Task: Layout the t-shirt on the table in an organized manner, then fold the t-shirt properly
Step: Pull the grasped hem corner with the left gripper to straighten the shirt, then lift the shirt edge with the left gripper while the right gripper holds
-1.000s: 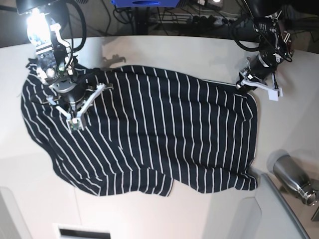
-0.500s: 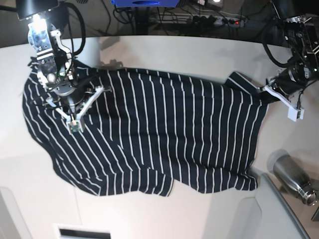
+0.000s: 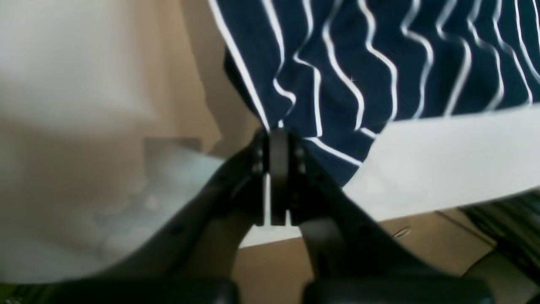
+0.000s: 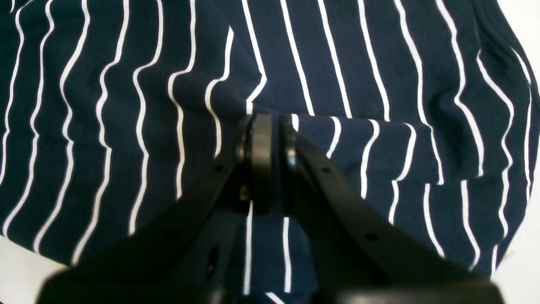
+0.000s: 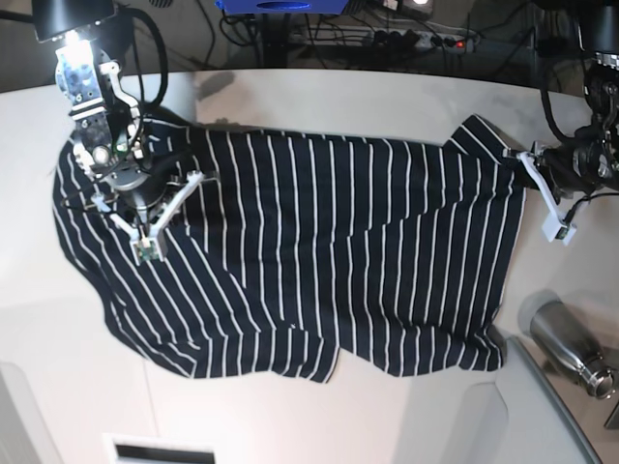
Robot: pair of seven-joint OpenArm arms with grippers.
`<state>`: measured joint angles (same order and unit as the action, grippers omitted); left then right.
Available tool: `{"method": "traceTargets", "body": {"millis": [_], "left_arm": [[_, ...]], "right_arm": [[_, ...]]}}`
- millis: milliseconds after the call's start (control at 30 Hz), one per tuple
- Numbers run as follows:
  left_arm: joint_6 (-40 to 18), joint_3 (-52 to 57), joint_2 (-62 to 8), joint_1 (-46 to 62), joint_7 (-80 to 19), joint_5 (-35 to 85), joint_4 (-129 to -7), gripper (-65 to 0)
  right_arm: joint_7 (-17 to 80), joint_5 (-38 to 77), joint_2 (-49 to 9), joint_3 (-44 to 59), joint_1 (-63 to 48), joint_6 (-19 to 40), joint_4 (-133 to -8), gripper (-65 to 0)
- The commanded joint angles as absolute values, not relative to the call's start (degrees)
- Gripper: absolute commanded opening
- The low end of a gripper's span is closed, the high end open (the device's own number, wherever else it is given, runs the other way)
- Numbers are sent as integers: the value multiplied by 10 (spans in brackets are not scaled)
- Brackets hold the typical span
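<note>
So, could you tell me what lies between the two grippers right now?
The t-shirt, stretched across the table from right gripper to left gripper, per the base view.

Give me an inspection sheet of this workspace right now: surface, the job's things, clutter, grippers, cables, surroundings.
Surface: white table, curved far edge; a grey panel at the near right corner.
Job's things: navy striped t-shirt spread wide across the table, wrinkled, its near hem uneven.
Clutter: steel bottle lying on its side near the shirt's right corner.
Grippers: left gripper shut on a shirt edge, holding it off the table; right gripper shut on a fold of the shirt.
Cables: black leads looping over the right arm; more behind the table.
Surroundings: power strip and a blue object beyond the far edge.
</note>
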<state>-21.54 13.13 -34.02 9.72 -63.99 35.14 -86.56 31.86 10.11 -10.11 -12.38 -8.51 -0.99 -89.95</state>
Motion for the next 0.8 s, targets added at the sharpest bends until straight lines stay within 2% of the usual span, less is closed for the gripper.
{"method": "traceTargets", "body": {"millis": [0, 133, 333, 667, 767], "left_arm": [[-217, 138, -367, 90, -635, 354, -882, -650], [-223, 137, -385, 87, -691, 355, -906, -650], [-323, 126, -406, 75, -762, 350, -924, -650], [-326, -86, -478, 32, -759, 342, -903, -650], [-326, -138, -473, 3, -757, 263, -877, -650]], "right_arm": [[318, 100, -104, -122, -77, -11, -908, -612], [352, 100, -105, -121, -62, -11, -893, -612], [357, 100, -103, -121, -40, -11, -841, -612], [357, 101, -103, -121, 51, -11, -705, -612], [356, 101, -102, -121, 77, -11, -669, -612]]}}
